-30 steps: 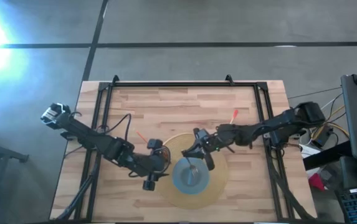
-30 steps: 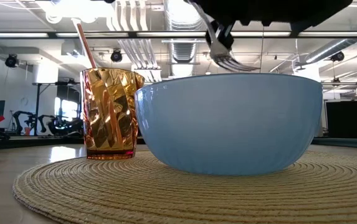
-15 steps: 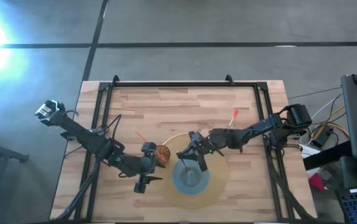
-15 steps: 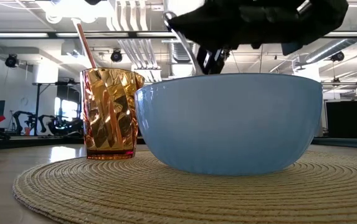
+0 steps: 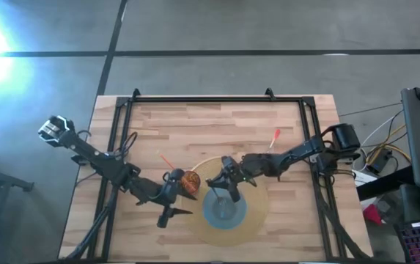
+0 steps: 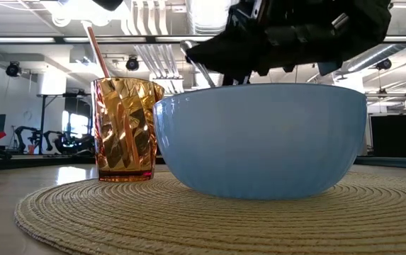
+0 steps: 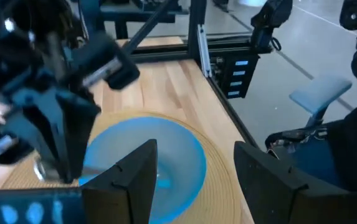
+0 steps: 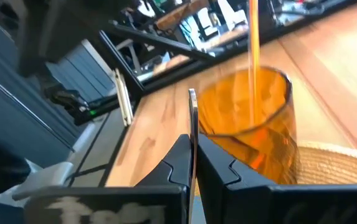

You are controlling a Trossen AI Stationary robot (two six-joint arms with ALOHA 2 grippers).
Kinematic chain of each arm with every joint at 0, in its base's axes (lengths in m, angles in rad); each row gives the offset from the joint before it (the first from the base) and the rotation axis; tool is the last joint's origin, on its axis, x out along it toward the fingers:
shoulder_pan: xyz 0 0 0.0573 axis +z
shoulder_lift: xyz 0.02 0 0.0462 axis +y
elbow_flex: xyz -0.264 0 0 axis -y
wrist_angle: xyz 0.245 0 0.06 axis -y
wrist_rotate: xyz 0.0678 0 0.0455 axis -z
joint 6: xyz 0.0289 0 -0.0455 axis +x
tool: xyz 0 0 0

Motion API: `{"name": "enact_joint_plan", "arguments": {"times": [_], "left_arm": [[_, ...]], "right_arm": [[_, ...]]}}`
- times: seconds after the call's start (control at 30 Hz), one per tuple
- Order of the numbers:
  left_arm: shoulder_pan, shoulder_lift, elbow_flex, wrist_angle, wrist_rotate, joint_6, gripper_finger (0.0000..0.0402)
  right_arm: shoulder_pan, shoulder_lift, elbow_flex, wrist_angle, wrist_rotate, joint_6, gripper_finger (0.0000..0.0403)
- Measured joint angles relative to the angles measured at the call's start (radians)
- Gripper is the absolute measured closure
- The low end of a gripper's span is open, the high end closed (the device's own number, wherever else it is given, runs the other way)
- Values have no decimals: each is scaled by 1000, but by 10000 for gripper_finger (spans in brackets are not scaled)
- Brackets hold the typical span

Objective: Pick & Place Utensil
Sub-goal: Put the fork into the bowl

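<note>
We see an amber glass (image 6: 126,129) holding an orange straw (image 6: 96,48) standing just beside a pale blue bowl (image 6: 263,138) on a round woven mat (image 6: 188,216), with a red-headed utensil (image 5: 274,137) lying apart on the wooden counter (image 5: 195,128).

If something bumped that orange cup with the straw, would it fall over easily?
Probably fairly easily: the orange cup stands tall on a narrow base, on the woven mat's edge. It looks like light plastic. The straw would likely spill out.

Two dark jointed arms, black cables along links; left pincer (image 7: 187,174) fingers black, angular, flat-faced.
</note>
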Motion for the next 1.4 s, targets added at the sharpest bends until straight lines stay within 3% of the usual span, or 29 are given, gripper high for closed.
{"name": "enact_joint_plan", "arguments": {"times": [0.67,1.4], "left_arm": [[1,7,-3,47,-11,39,197],[1,8,-3,43,-8,16,197]], "right_arm": [[-11,68,0,25,68,62,394],[-32,66,0,-56,78,-107,384]]}}
